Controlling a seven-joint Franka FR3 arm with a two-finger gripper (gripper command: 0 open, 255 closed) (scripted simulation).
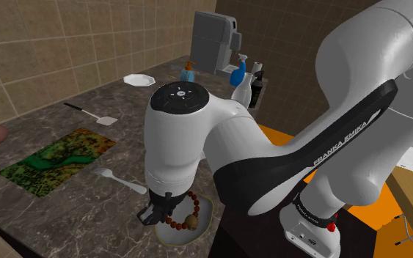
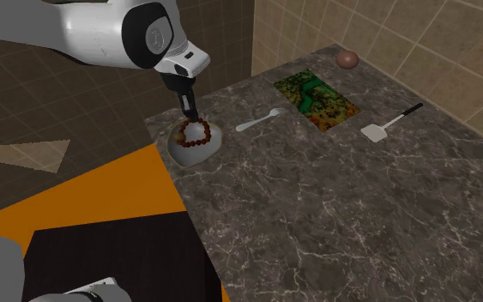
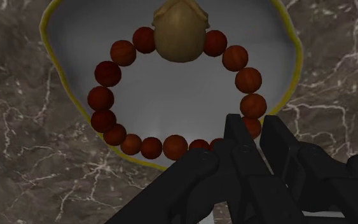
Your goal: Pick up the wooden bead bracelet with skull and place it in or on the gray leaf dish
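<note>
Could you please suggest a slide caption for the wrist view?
Gripper holding a beaded skull bracelet over the gray, yellow-rimmed dish on a marbled counter.

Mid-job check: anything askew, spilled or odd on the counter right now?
Nothing stands out. The bracelet is over the dish, inside its rim, with the gripper shut on its beads. Fork, spatula and mat lie flat on the counter.

Bead bracelet at the fingertips: smooth red-brown beads, wood-like, slight sheen. Skull bead: tan, matt. Dish under the hand: smooth matt grey, yellow rim. Countertop around it: dark veined stone, polished. Gripper: matt black.
</note>
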